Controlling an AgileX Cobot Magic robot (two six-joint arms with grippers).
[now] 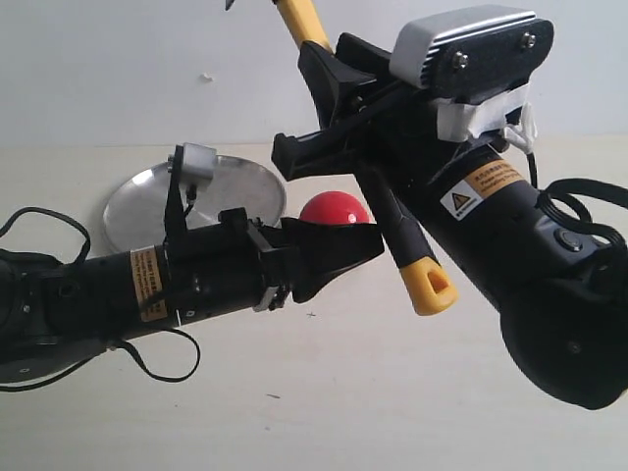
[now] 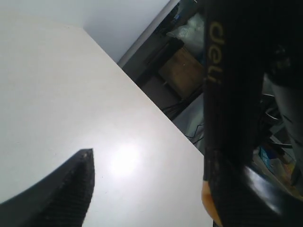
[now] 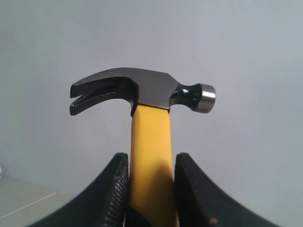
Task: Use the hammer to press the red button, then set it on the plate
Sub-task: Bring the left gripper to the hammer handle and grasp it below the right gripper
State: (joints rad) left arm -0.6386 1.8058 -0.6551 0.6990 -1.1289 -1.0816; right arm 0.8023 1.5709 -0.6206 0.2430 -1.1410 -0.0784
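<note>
My right gripper (image 1: 329, 98) is raised above the table and shut on the hammer (image 1: 428, 283), whose yellow end hangs down and whose head is cut off by the exterior view's top edge. In the right wrist view the dark steel head (image 3: 142, 92) stands above the jaws (image 3: 150, 163), which clamp the yellow shaft. My left gripper (image 1: 339, 257) is open well above the table, just in front of the red button (image 1: 334, 209). The hammer's black "deli" grip (image 2: 222, 94) lies along one left finger; the other finger (image 2: 61, 189) stands well apart. The steel plate (image 1: 147, 201) lies behind the left arm.
The white table (image 1: 373, 392) stretches toward the front. Its far edge (image 2: 156, 106) shows in the left wrist view, with boxes and clutter (image 2: 184, 71) beyond it. A plain wall (image 1: 118, 69) backs the scene.
</note>
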